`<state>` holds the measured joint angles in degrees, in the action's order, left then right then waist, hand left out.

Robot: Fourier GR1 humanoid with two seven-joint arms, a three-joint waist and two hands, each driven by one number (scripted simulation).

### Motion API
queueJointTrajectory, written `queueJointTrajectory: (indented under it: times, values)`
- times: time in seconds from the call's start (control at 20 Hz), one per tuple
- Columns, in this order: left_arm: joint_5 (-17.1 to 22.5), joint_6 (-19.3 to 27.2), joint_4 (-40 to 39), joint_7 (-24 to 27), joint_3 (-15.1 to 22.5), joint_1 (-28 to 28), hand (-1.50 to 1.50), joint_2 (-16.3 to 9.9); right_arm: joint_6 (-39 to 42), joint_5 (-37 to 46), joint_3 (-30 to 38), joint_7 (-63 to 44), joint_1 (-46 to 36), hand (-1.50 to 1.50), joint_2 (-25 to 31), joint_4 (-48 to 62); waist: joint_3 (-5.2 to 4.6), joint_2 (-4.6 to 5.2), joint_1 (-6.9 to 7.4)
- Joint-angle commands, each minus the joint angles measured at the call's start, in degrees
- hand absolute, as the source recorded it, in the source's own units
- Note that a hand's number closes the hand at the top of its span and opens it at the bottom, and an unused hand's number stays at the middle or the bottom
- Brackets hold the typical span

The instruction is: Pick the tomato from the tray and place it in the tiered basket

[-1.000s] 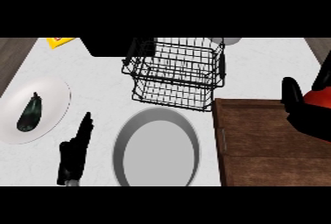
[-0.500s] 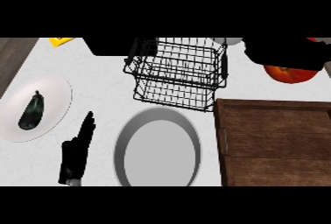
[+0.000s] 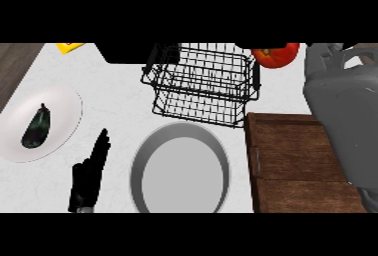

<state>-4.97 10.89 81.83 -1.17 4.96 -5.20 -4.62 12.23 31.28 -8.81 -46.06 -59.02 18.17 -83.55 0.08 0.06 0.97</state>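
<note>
**Tomato Up High by the Basket**

The tomato point(image 3: 275, 54) was at the top of the frame, right beside the upper right edge of the tiered basket point(image 3: 203, 85). It was off the wooden tray point(image 3: 291, 160), which sat at the lower right. The big grey right arm point(image 3: 345, 110) ran up the right side, probably carrying the tomato there to drop it in. The right hand was cut off, so its fingers could not be told. The left hand point(image 3: 90, 176) rested at the lower left, fingers straight and pressed together. An eggplant point(image 3: 35, 128) lay on a white plate point(image 3: 63, 107) at the left. A deep grey pan point(image 3: 179, 170) sat below the basket.
</note>
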Motion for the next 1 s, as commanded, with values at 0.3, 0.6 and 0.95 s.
queueJointTrajectory:
  times: [0.3,0.6,0.95]
  values:
    - [1.13,-1.71,-3.44,0.66,-2.75,1.09,0.0,-1.48,-8.91,9.38,-1.56,6.09,-2.54,1.5,-7.88,18.57,-0.12,0.19,0.02]
    - [-0.55,-0.2,0.61,0.53,-0.53,-1.48,0.0,0.25,-14.14,7.64,2.15,9.5,-2.39,1.5,-13.31,24.6,-0.09,0.1,0.05]
    - [-0.89,-0.11,1.13,0.39,0.37,-2.99,0.0,0.94,-20.34,-2.89,12.16,16.62,0.32,-1.5,-17.54,28.7,-0.05,0.23,0.31]
